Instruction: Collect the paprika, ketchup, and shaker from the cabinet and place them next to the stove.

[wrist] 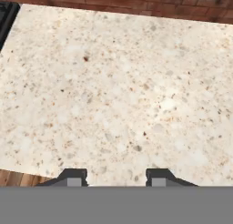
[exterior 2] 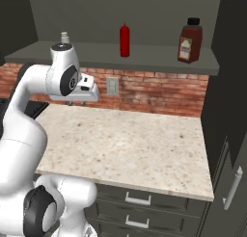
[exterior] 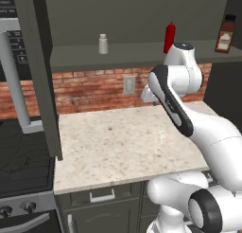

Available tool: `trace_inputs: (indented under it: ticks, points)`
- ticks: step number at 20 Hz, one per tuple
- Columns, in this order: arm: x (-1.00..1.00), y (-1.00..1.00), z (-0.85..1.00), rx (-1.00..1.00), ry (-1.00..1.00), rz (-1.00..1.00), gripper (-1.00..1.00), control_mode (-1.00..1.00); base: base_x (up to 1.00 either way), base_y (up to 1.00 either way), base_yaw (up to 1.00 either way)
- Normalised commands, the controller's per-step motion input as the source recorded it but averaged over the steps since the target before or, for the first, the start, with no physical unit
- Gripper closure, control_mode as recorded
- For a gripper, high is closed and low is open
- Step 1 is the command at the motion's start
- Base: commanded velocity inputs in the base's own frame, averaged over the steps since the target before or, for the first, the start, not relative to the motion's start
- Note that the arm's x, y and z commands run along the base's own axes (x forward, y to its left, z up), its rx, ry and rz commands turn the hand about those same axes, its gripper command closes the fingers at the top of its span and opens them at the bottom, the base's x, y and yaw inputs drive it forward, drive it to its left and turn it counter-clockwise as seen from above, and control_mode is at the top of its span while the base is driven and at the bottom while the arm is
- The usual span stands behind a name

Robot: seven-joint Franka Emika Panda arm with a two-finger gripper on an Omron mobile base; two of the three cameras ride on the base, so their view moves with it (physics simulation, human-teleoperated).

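Note:
On the shelf (exterior: 127, 55) of the open upper cabinet stand the pale shaker (exterior: 103, 43) (exterior 2: 64, 37) at the left, the slim red ketchup (exterior: 169, 37) (exterior 2: 125, 40) in the middle, and the squat dark paprika (exterior: 226, 34) (exterior 2: 190, 40) at the right. My gripper (exterior 2: 77, 102) (wrist: 116, 177) hangs below the shelf, pointing down at the speckled counter (wrist: 118, 95). It is open and holds nothing. The stove (exterior: 23, 161) lies left of the counter, and its black edge (wrist: 7, 18) shows in the hand view.
The cabinet's tall door (exterior: 40, 71) stands open over the counter's left edge. A steel microwave (exterior: 12, 52) hangs above the stove. A wall outlet (exterior 2: 113, 86) sits in the brick backsplash. Drawers (exterior 2: 137, 198) lie under the counter, and a tall dark cabinet (exterior 2: 226, 135) closes off the right.

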Motion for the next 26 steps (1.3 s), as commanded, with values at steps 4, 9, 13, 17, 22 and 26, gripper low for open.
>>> trace_inputs:
  ticks: [4, 9, 13, 17, 22, 26]
  points:
    - [-0.17, 0.00, -0.03, 0.00, -0.12, 0.00, -1.00, -1.00, 0.00, 0.00, 0.00]
    - [-0.61, -0.29, -0.02, 0.08, -0.26, -0.12, -1.00, -1.00, 0.00, 0.00, 0.00]
    - [-0.22, -0.25, 0.01, 0.06, -0.27, -0.39, -1.00, -1.00, 0.00, 0.00, 0.00]
    - [0.00, -0.33, 0.19, 0.00, -0.26, -0.39, -1.00, -1.00, 0.00, 0.00, 0.00]
    - [0.08, -0.36, 0.54, -0.01, -0.24, -0.33, -1.00, -1.00, 0.00, 0.00, 0.00]
    - [0.04, -0.48, 0.74, 0.00, -0.27, -0.25, -1.00, -1.00, 0.00, 0.00, 0.00]
